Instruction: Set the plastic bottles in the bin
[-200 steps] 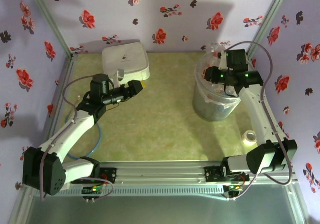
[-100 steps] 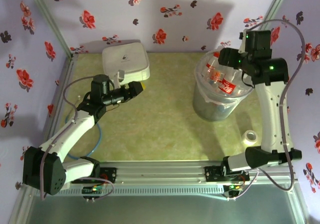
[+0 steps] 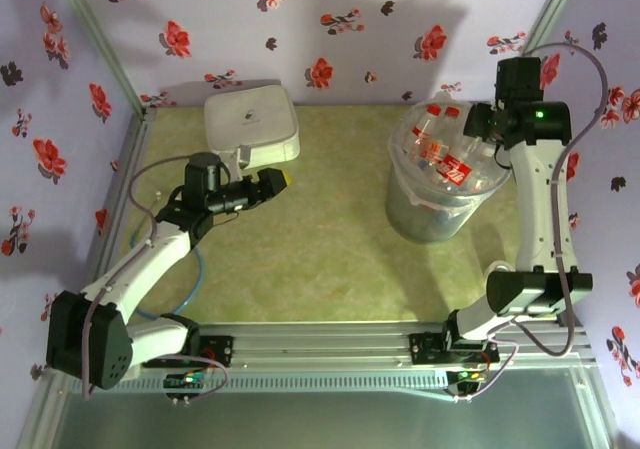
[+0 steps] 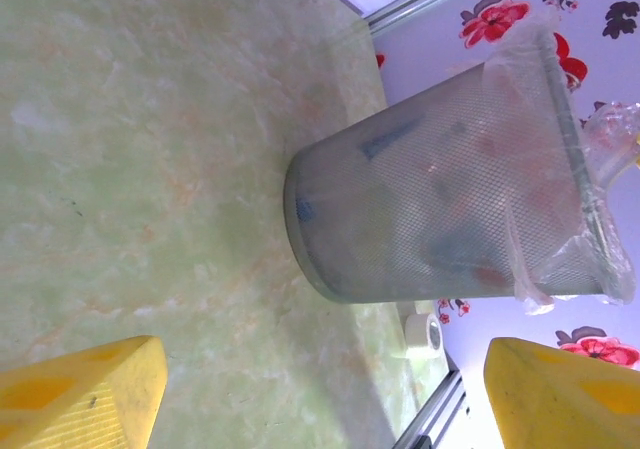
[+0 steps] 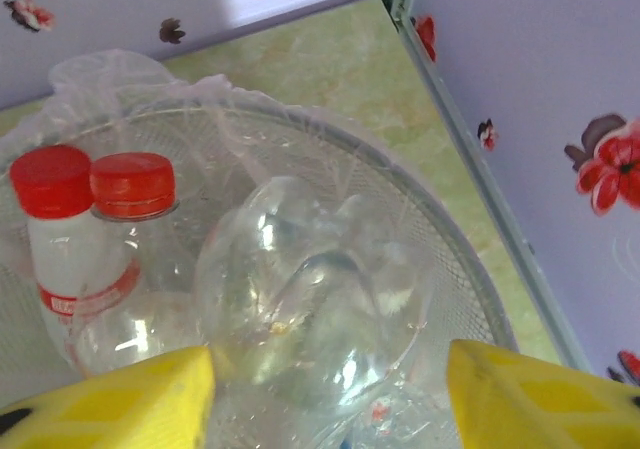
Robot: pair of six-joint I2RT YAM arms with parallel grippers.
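Lilac flowered walls are seen round a green marbled counter (image 3: 330,249). Red-capped plastic bottles (image 5: 110,239) are piled in the bin (image 3: 425,219), at the counter's right side, up to its rim. Right hand (image 5: 325,409) is held above the bin's far rim, fingers spread wide, nothing gripped. Left hand (image 4: 320,399) is likewise wide and empty, near a white box (image 3: 251,121). Step judged: drop done, task likely near its end. Next, the right arm would need lifting clear without the liner (image 5: 120,74) being snagged.

Bottles (image 3: 448,161) heaped in bin (image 3: 425,221); right claw (image 3: 475,126) beside rim, perhaps empty.
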